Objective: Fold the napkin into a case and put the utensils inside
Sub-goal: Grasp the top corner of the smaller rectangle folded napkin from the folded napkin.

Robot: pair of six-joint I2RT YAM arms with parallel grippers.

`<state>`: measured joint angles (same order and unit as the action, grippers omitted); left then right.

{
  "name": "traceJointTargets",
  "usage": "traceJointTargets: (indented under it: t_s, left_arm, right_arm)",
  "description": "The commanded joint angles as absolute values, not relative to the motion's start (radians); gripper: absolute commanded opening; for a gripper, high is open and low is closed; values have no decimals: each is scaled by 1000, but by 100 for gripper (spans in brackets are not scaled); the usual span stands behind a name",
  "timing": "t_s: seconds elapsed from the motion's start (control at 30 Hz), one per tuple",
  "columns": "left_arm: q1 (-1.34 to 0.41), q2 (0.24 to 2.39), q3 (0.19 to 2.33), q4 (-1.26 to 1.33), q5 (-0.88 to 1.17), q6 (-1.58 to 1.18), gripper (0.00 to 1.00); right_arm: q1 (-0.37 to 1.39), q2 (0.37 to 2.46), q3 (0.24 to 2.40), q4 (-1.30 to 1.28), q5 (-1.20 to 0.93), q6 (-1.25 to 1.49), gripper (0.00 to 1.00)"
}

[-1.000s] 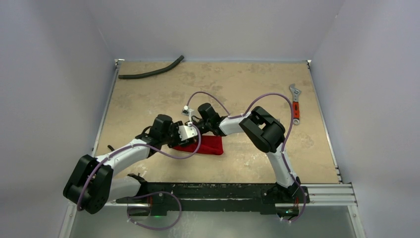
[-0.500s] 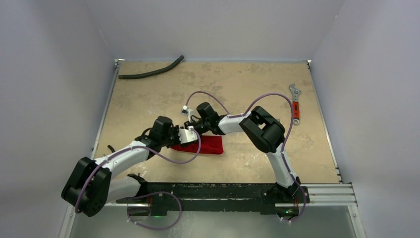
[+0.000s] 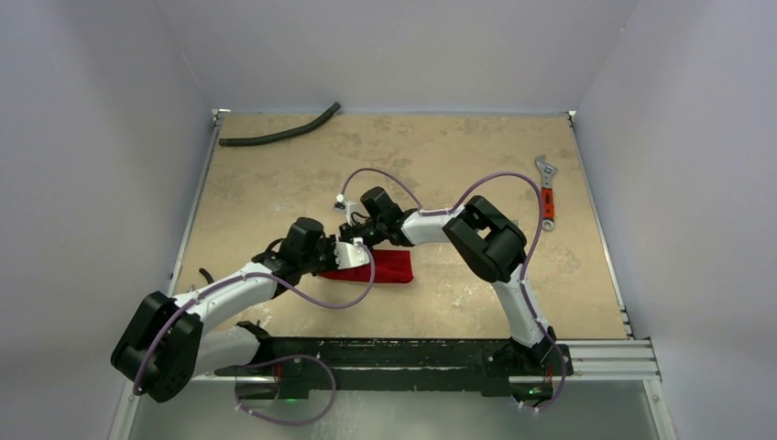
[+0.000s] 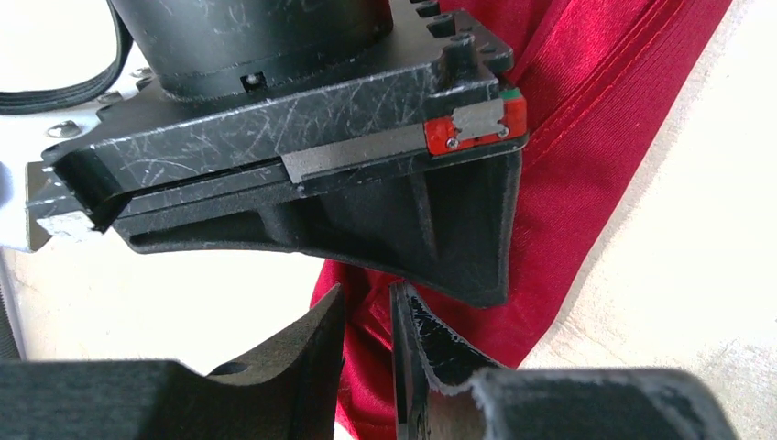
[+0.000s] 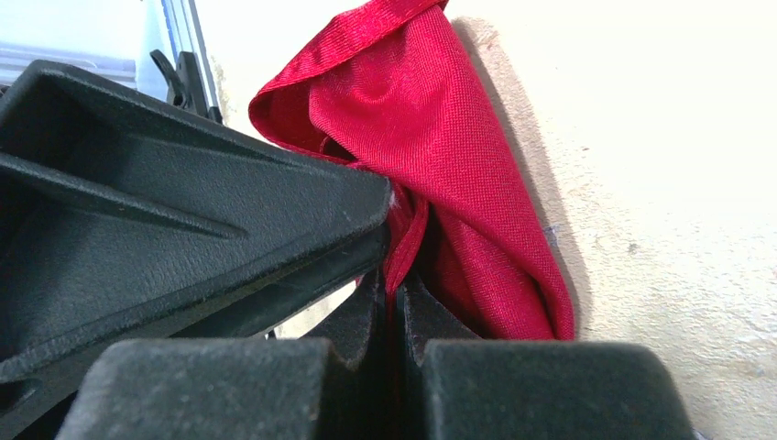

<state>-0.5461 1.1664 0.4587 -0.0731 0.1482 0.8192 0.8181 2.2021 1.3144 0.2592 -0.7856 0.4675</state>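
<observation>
napkin: the napkin (image 3: 392, 267) lies on the table (image 3: 458, 156), centre-near, between both claws.
look: red, slight sheen, folded to a narrow strip, hemmed edges stacked in layers; bulges up at the pinched end.
right gripper (image 5: 394, 291): clenched on a raised fold at the strip's end, holding the cloth still.
left gripper (image 4: 368, 321): just beside the right one, same end; jaws nearly together, red cloth in the slit; gripping or not, cannot tell.
stage: folding, pouch not formed yet.
around: wrench (image 3: 547, 197) far right, hose (image 3: 275, 136) far-left corner, both well apart from the cloth.
</observation>
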Motion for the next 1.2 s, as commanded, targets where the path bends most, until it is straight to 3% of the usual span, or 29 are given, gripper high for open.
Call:
traceJointTargets:
  t_s: [0.0, 0.03, 0.07, 0.1, 0.17, 0.33, 0.57, 0.67, 0.7, 0.83, 1.0, 1.17]
  left_arm:
    - [-550, 1136, 472, -92, 112, 804, 27]
    - [-550, 1131, 475, -97, 95, 794, 39]
    - [-551, 1126, 479, -100, 76, 779, 59]
    - [-550, 1123, 482, -105, 56, 765, 72]
    - [-541, 1122, 493, -113, 18, 735, 88]
    - [-472, 1112, 563, -180, 26, 666, 96]
    - [-447, 1049, 672, -222, 46, 584, 98]
    - [-447, 1053, 647, -71, -224, 366, 98]
    - [-446, 1073, 663, -79, -226, 352, 97]
    - [-445, 1131, 704, -236, 9, 446, 73]
    - [-447, 1069, 613, -247, 207, 522, 63]
    - [-448, 1129, 588, -259, 165, 541, 50]
  right_arm:
    - [821, 2224, 1324, 200, -734, 443, 0]
    - [822, 2225, 1323, 201, -736, 444, 0]
    - [821, 2227, 1322, 201, -738, 445, 0]
    - [822, 2229, 1324, 201, -739, 445, 0]
    - [822, 2232, 1324, 202, -739, 444, 0]
    - [820, 2224, 1312, 210, -736, 446, 0]
    - [815, 2222, 1303, 216, -739, 446, 0]
    - [814, 2220, 1293, 223, -739, 448, 0]
    - [815, 2219, 1290, 228, -740, 450, 0]
    - [814, 2220, 1290, 229, -745, 451, 0]
    - [811, 2210, 1281, 227, -743, 451, 0]
    - [805, 2204, 1276, 223, -741, 451, 0]
